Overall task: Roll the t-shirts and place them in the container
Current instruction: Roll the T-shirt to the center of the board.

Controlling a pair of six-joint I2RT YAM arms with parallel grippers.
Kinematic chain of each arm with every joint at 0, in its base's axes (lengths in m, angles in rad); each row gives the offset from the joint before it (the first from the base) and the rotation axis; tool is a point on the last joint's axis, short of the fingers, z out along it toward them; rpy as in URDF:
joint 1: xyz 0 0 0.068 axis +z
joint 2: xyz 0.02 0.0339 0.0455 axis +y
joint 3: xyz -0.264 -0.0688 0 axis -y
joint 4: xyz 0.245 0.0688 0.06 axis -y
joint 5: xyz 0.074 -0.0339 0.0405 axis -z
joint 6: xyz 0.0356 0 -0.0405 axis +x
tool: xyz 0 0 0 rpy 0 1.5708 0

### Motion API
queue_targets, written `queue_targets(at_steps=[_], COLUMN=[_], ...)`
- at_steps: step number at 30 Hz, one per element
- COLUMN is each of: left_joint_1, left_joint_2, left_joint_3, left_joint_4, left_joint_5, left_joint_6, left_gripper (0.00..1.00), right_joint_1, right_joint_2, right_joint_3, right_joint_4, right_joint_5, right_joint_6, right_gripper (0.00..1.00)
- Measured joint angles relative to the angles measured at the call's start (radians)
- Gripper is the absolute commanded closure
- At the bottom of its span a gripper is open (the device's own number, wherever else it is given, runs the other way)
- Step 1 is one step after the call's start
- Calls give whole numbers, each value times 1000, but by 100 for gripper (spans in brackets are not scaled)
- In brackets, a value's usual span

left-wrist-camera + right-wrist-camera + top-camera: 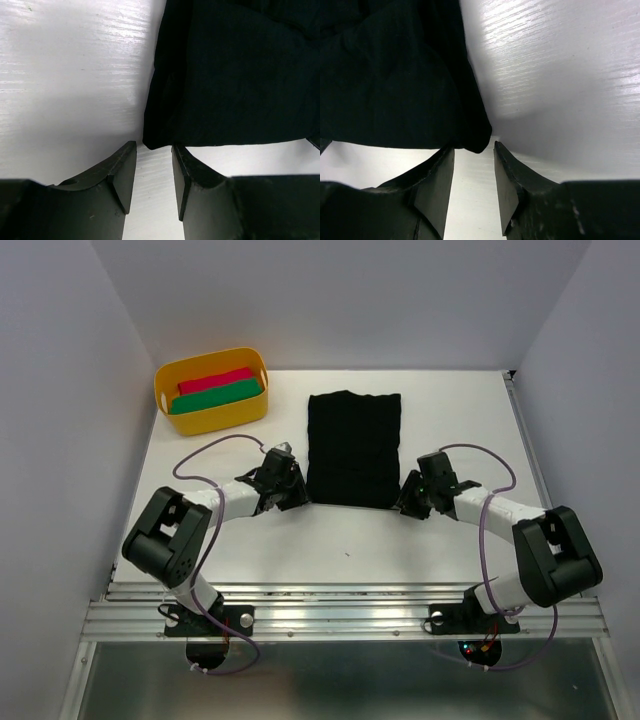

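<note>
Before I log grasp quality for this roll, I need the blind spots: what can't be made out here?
- Top view: fingertips of left gripper and right gripper hidden under their wrists.
- Wrist views: black t-shirt cut off by frame edges; its dark layers blend together.
- Top view: red item and green item in yellow tub too small to identify.

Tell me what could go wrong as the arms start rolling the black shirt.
1. The near corners of the t-shirt sit only at the tips of the open left tool and right tool; closing now might catch just an edge, or miss.
2. If one corner slips, the roll would likely skew.
</note>
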Motion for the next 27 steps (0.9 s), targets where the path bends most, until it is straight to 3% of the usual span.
queue_targets(at_steps=[4,7,8,9,15,27], left_joint_1=[6,7,6,6,7,7], left_joint_2=[11,22,27,32,38,-19], left_joint_3=[0,3,4,8,21,28], left_joint_4=[17,24,25,24,15,-34], left_joint_5=[16,26,28,32,40,43], left_joint_6=[2,8,8,10,18,17], left_gripper=[64,80,95,100,100,100], right_joint_1=[0,0,0,0,0,0], right_joint_2=[10,13,14,14,21,-45], right_joint_3=[0,0,0,0,1,1], right_joint_4=[5,7,7,6,11,4], right_joint_5=[0,0,0,0,2,11], right_joint_6=[-3,-6,-6,-6,-14,-27], right_gripper=[64,73,76,82,99,99])
